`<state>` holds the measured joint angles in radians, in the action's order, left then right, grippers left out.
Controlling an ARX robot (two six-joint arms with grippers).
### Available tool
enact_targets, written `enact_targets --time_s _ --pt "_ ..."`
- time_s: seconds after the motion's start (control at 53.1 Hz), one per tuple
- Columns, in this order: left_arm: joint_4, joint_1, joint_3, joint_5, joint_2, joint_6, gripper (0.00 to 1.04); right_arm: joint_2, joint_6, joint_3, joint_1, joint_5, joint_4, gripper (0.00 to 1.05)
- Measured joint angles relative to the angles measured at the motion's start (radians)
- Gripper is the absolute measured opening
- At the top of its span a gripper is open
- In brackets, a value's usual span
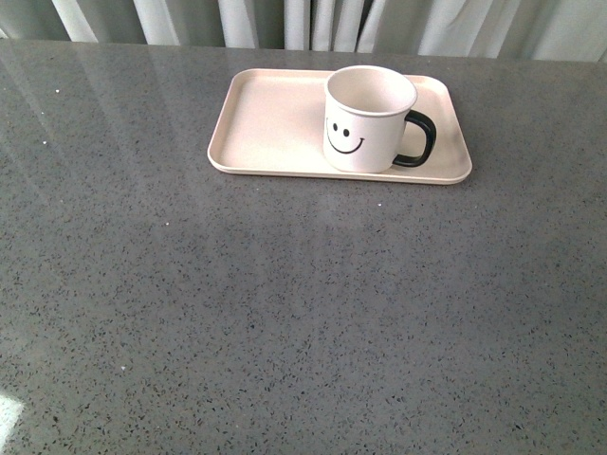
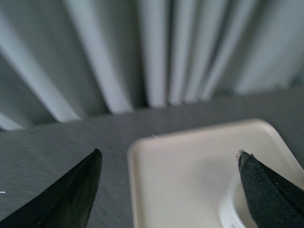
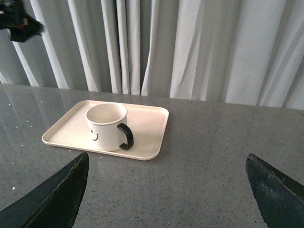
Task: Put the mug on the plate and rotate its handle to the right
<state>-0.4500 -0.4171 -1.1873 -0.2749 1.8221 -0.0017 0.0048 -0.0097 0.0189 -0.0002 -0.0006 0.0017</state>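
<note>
A cream-white mug [image 1: 366, 118] with a black smiley face stands upright on the right half of the pale pink plate [image 1: 270, 123], its black handle [image 1: 420, 139] pointing right. Neither arm shows in the front view. In the left wrist view the open left gripper [image 2: 168, 159] hovers over the plate [image 2: 185, 171], with a bit of the mug's rim [image 2: 229, 209] beside one fingertip. From the right wrist view, the mug [image 3: 106, 126] and plate [image 3: 149, 128] lie well beyond the open right gripper [image 3: 166, 164], which holds nothing.
The grey speckled tabletop [image 1: 285, 313] stretches in front of the plate. Pale curtains [image 3: 190, 47] hang behind the table's far edge. A dark part of the other arm [image 3: 16, 19] shows high up in the right wrist view.
</note>
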Motion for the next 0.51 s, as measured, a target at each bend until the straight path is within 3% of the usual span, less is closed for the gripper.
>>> enact_targets --time_s 0.056,0.113,0.169,0.357,0.508 --pt "-0.185 0.019 0.134 -0.066 -0.050 0.000 0.68 0.000 0.000 0.000 0.000 0.001 0.000 0.96" --pt "-0.294 0.043 0.230 -0.069 -0.091 0.000 0.61 0.000 0.000 0.000 0.000 0.001 0.000 0.96" --pt "-0.420 0.089 0.391 -0.048 -0.174 0.000 0.47 0.000 0.000 0.000 0.000 0.001 0.000 0.96" --pt "-0.510 0.185 0.710 0.048 -0.378 0.000 0.04 0.000 0.000 0.000 0.000 0.001 0.000 0.96" --pt "-0.522 0.235 0.849 0.101 -0.501 0.000 0.01 0.000 0.000 0.000 0.000 0.001 0.000 0.96"
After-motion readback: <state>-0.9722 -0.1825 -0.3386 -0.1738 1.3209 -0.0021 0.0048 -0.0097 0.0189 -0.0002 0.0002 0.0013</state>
